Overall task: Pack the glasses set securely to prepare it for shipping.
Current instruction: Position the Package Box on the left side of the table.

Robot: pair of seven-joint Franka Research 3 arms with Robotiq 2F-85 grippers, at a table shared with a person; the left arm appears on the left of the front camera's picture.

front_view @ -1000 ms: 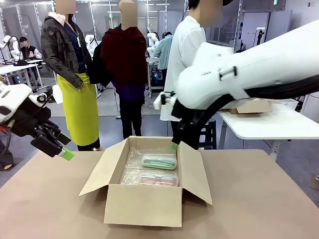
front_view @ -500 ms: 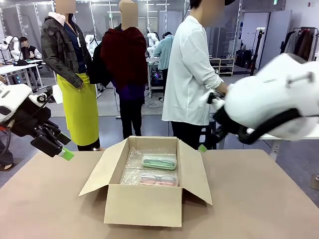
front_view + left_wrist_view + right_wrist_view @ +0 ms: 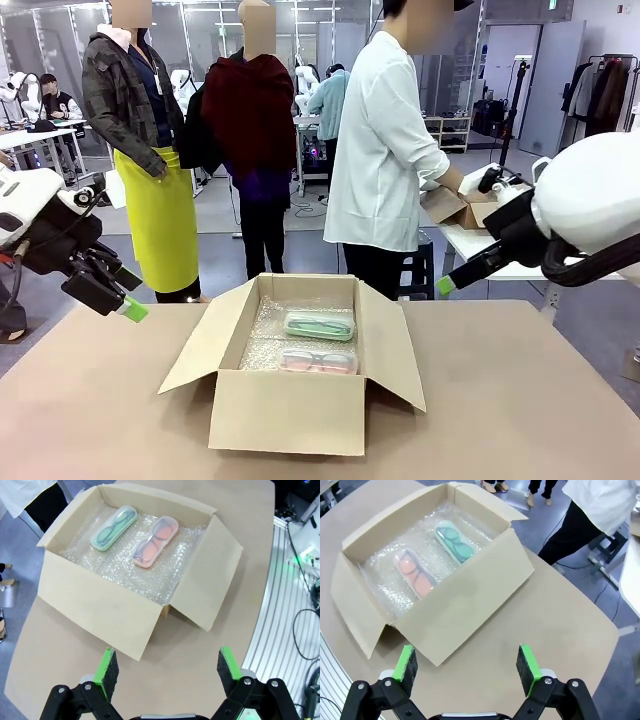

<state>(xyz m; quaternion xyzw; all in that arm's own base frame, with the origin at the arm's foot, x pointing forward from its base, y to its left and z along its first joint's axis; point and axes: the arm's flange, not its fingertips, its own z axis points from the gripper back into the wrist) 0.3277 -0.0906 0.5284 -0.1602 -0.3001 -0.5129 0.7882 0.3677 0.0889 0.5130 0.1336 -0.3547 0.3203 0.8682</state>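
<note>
my left gripper (image 3: 167, 667) hangs empty above the brown table (image 3: 190, 650), its green-padded fingers spread wide apart and pointed down toward the open cardboard box (image 3: 95, 605). in the front view it sits off the box's left side, clear of the flap. my right gripper (image 3: 466, 662) is also spread and empty, held in the air off the box's right side and angled down at it. inside the box, on bubble wrap (image 3: 115, 565), the mint-green glasses case (image 3: 114, 528) and the pink glasses case (image 3: 155, 541) lie side by side with a gap between them, dark frames showing through. both wrist views look down into the box. the front view adds a person in a white shirt (image 3: 380, 150) at the far side, hands at a smaller carton (image 3: 455, 208) on another table.
</note>
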